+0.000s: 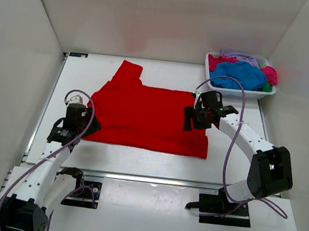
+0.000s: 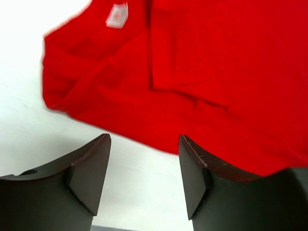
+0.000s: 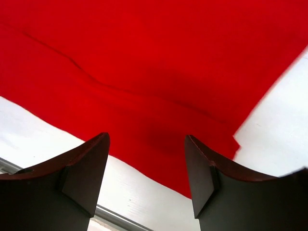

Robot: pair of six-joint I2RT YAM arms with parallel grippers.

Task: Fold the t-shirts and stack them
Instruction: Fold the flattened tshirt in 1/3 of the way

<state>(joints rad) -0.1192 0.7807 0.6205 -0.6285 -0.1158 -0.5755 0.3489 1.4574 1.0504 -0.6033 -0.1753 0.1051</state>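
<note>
We find the red t-shirt [image 1: 148,117] lying on the table [image 1: 138,161] with its near side folded in. The left gripper [image 2: 144,144] stands at its left edge, jaws apart and empty. The right gripper [image 3: 147,142] hangs over its right edge, jaws likewise apart, holding nothing. The other t-shirts [image 1: 240,75] lie heaped in the basket [image 1: 236,93], beyond its far right corner.
</note>
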